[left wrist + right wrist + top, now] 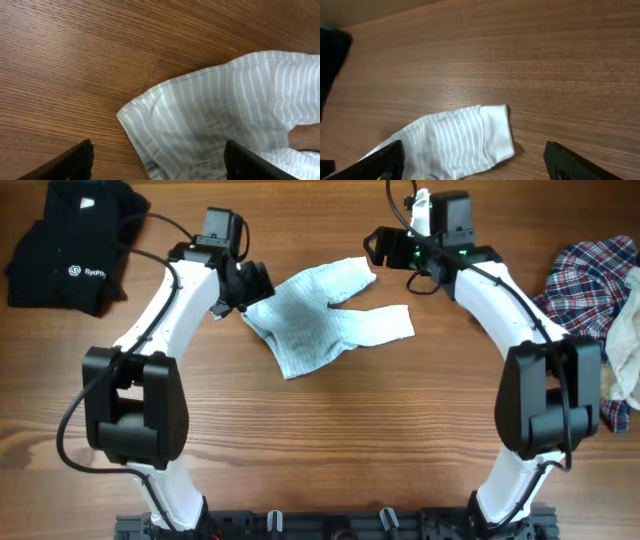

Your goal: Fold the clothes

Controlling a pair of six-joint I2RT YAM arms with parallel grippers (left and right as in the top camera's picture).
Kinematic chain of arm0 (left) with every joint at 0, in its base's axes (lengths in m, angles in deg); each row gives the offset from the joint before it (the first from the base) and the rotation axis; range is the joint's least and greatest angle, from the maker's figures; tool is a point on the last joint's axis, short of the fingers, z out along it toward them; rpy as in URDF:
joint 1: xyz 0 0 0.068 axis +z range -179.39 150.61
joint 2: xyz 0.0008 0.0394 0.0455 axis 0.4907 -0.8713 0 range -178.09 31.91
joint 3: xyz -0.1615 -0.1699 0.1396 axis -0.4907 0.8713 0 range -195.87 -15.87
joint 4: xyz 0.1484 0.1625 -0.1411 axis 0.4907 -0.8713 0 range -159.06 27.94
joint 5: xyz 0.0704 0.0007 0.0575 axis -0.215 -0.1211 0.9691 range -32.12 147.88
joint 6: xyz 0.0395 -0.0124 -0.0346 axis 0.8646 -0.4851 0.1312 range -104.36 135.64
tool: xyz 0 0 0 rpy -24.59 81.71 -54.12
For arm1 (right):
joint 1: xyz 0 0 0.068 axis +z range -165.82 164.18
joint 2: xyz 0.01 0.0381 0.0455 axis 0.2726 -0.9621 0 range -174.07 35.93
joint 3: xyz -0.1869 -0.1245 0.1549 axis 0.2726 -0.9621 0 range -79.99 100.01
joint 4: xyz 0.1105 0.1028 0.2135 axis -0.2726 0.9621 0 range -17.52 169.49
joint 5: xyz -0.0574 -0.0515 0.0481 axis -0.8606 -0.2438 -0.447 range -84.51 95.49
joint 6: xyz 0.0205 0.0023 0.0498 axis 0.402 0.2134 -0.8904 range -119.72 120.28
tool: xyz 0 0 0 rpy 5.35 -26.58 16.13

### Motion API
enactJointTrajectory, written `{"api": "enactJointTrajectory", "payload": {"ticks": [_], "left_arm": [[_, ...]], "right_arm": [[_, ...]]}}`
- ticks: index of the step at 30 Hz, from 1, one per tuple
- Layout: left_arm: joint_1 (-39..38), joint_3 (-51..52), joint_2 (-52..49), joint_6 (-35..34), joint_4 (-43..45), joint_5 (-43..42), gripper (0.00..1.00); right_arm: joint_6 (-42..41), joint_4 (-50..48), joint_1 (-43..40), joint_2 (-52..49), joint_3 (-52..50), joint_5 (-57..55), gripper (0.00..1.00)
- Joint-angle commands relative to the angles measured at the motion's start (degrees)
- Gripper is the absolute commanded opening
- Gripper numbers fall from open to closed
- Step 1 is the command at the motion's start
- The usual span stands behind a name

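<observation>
Both claws are released, fingers spread wide with no cloth between them. The left claw [245,285] hangs over the 9 o'clock edge of the striped garment, and the right claw [385,248] is near its 1 o'clock sleeve cuff.

One wooden table [330,450] carries everything. Its widest bare stretch runs from the centre down to 6 o'clock, between the arm bases.

One black pile [70,245] lies at 10 o'clock against the far edge. It has a white logo, but the lettering is too small to read. How many pieces are in the pile I cannot tell.

One pale-blue striped garment [320,325] lies spread just past centre towards 12 o'clock, with wood showing all round it.

One red-blue-white plaid shirt [590,275] is bunched at 3 o'clock and runs off the edge of the view.

One beige piece [628,330] touches it there, also cut off by that edge.
</observation>
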State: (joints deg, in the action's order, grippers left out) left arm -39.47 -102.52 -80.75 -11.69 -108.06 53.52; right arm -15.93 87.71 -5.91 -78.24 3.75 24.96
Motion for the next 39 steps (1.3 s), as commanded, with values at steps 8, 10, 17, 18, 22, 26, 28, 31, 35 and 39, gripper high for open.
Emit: {"api": "enactJointTrajectory", "payload": {"ticks": [8,10,17,18,22,26,28,31,35,39], "left_arm": [[0.1,-0.3,-0.6,-5.1,-1.4,-2.1,0.87],[0.1,-0.3,-0.6,-5.1,-1.3,-2.2,0.86],[0.1,-0.2,-0.6,-5.3,-1.3,-2.3,0.84],[0.1,0.1,-0.6,-5.7,-1.2,-2.3,0.84],[0.1,1.7,-1.2,-6.4,-0.2,-4.2,0.68],[0.1,2.5,-3.8,-6.4,0.4,-6.1,0.60],[0.0,2.5,-5.0,-6.4,0.7,-6.1,0.40],[-0.2,2.5,-5.4,-6.4,1.4,-6.1,0.23],[-0.3,2.5,-5.4,-6.4,1.6,-6.1,0.20],[-0.3,2.5,-6.0,-6.4,1.6,-6.1,0.04]], "right_arm": [[7.5,19.4,-0.9,-4.9,23.2,-2.9,0.91],[9.0,21.6,-1.7,-7.0,25.1,-1.4,0.92],[14.8,21.4,-3.3,-14.9,26.3,7.1,0.94],[14.8,21.0,-3.1,-15.5,26.3,7.1,0.94],[14.9,19.5,-2.4,-17.4,26.3,7.2,0.93],[15.3,18.6,-1.4,-18.1,26.3,7.1,0.92],[15.6,18.3,-0.8,-18.1,26.3,6.2,0.91],[15.8,18.2,-0.2,-18.1,26.3,4.4,0.90],[15.7,18.2,0.1,-18.1,26.3,4.3,0.90],[14.6,18.5,0.1,-18.1,26.3,4.3,0.89]]}}
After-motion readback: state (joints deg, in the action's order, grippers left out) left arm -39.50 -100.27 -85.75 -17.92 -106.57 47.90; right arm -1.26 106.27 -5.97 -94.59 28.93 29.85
